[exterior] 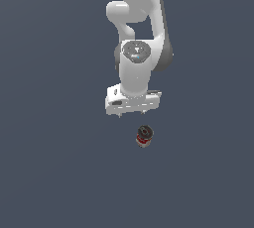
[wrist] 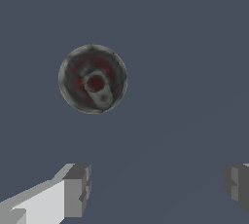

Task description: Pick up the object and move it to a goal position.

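The object (exterior: pixel 144 136) is a small can with a red label and a dark grey lid, standing upright on the flat grey floor. In the wrist view I look straight down on the object (wrist: pixel 93 79), its pull-tab lid facing the camera. My gripper (exterior: pixel 132 114) hangs above the floor, just behind and slightly to the exterior view's left of the can. In the wrist view my gripper (wrist: pixel 155 189) is open, its two fingers wide apart with bare floor between them. The can lies outside the gap, off to one side of it.
The white arm (exterior: pixel 137 33) rises behind the gripper toward the top of the exterior view. A plain dark grey floor (exterior: pixel 59 172) fills everything else in both views.
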`<action>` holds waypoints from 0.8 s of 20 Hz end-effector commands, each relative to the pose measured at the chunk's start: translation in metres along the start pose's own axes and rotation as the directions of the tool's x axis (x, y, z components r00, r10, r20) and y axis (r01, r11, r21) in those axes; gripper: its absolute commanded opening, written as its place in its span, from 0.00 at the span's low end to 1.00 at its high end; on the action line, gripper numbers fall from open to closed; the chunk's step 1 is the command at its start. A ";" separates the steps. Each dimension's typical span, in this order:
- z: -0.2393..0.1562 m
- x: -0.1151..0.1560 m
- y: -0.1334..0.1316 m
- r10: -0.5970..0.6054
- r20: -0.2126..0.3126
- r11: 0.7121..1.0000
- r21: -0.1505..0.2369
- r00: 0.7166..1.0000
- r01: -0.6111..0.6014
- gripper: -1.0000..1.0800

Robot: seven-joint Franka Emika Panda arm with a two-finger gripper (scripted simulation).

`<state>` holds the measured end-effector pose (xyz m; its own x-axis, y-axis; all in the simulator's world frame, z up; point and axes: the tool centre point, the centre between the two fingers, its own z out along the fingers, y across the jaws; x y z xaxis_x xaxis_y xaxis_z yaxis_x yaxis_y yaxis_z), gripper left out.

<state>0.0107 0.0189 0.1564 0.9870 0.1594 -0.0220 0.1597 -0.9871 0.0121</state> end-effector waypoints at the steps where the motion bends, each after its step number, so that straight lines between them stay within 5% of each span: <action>1: 0.003 0.009 -0.006 -0.058 -0.002 0.998 0.000 0.998 0.058 0.96; 16: 0.025 0.061 -0.046 -0.388 -0.023 0.921 0.002 0.921 0.388 0.96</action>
<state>0.0602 0.0707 0.1311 0.8589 0.5121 -0.0044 0.5122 -0.8589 0.0015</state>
